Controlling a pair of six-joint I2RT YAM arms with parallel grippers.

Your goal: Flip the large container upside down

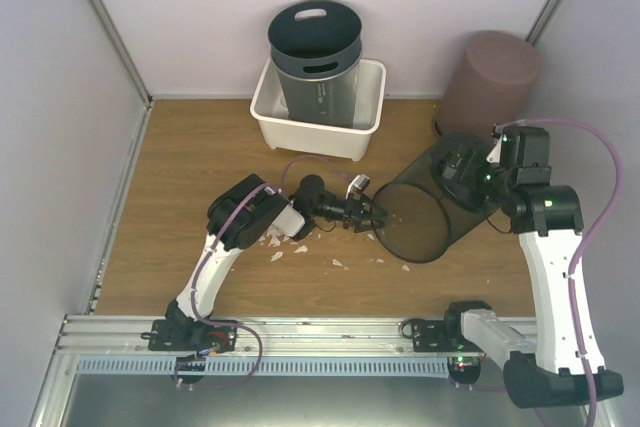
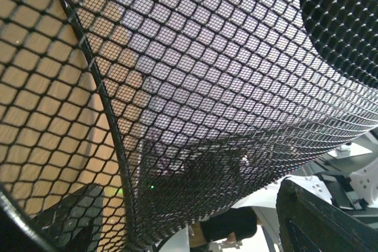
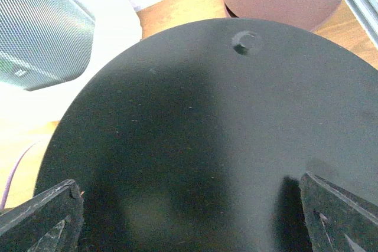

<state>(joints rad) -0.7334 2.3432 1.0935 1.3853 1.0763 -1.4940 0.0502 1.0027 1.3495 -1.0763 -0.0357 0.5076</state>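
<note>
The large black mesh bin point(image 1: 425, 212) lies tilted on its side on the wooden table, its open mouth facing left and down. My left gripper point(image 1: 372, 217) is at the bin's rim. In the left wrist view the mesh wall point(image 2: 224, 75) runs between my left gripper's point(image 2: 189, 205) wide-apart fingers, one seen through the mesh. My right gripper point(image 1: 455, 172) is at the bin's raised base. In the right wrist view the solid black base point(image 3: 207, 134) fills the frame just ahead of my right gripper point(image 3: 188, 184), fingers spread wide.
A grey perforated bin point(image 1: 315, 62) stands in a white tub point(image 1: 270, 112) at the back. A brown-pink cylinder bin point(image 1: 490, 82) stands at the back right, close behind the right arm. Paper scraps point(image 1: 300, 247) lie by the left arm. White walls surround the table.
</note>
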